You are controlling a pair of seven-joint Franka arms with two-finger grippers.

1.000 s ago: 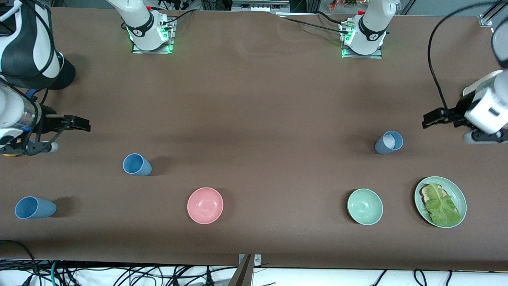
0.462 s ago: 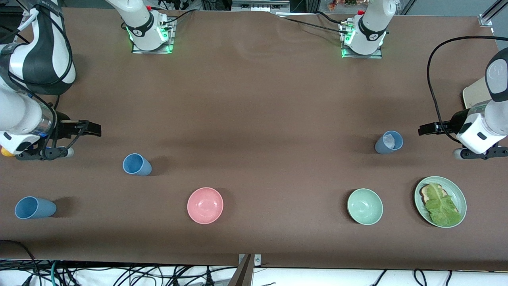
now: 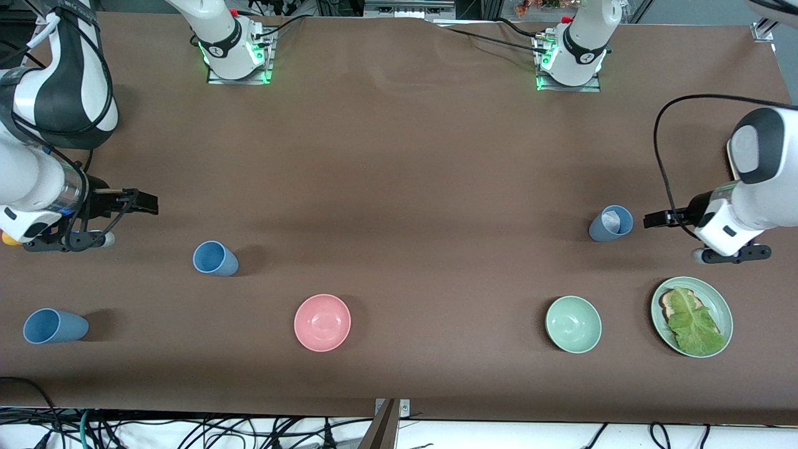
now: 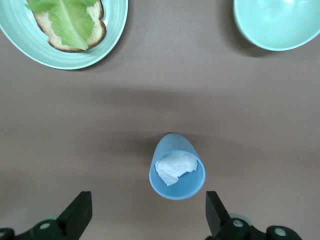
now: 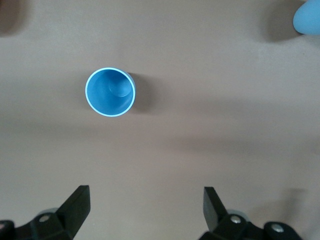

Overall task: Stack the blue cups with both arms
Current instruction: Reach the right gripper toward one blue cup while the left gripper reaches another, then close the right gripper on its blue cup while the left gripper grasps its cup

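In the front view, three blue cups stand upright on the brown table (image 3: 399, 187). A sky-blue cup (image 3: 215, 259) sits toward the right arm's end. A second sky-blue cup (image 3: 55, 326) stands nearer the camera at that end's edge. A grey-blue cup (image 3: 611, 223) stands toward the left arm's end. There are two bowls, a pink bowl (image 3: 322, 322) and a pale green bowl (image 3: 573, 324), both nearer the camera than the cups beside them. One green plate (image 3: 723, 305) carries a slice of bread (image 3: 668, 304) under a lettuce leaf (image 3: 695, 325). The left gripper (image 3: 654, 219) hangs just beside the grey-blue cup, empty. The right gripper (image 3: 144, 202) hovers over bare table, apart from the nearest sky-blue cup, also empty. Small marks on the arm bases cannot be read.

The left wrist view adds what the front view only hints at: a crumpled white paper (image 4: 174, 167) lies inside the grey-blue cup (image 4: 177, 167). The left gripper (image 4: 147, 220) has its fingers (image 4: 80, 212) spread wide, with the cup between them in line but not touched. The plate (image 4: 115, 30) and the pale green bowl (image 4: 275, 25) show at the edge.

The right wrist view looks straight down into one sky-blue cup (image 5: 110, 92), which holds nothing. The right gripper (image 5: 145, 207) has its fingers (image 5: 77, 205) parted wide and holds nothing. The other sky-blue cup (image 5: 307, 17) shows only at a corner.
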